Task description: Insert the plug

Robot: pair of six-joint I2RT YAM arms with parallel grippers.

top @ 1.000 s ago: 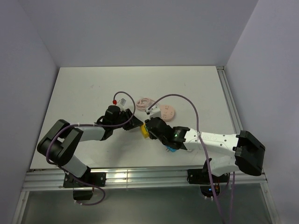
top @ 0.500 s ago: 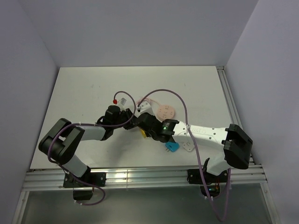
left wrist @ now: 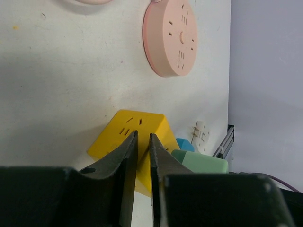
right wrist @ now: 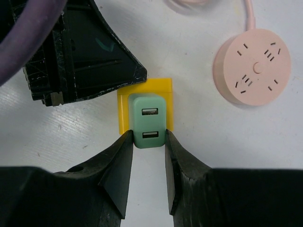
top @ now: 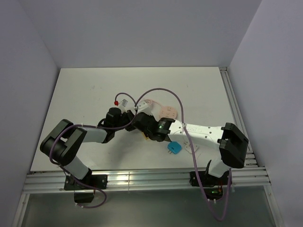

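Now the right gripper (right wrist: 147, 138) pinches the green plug (right wrist: 148, 118) by its sides, square over the yellow socket cube (right wrist: 147, 86), presumably so the prongs go straight down. The left gripper (left wrist: 142, 138), fingers drawn almost together, butts against the cube's edge, seemingly to stop it skidding. The pink round socket (right wrist: 251, 66) lies apart, out of play.
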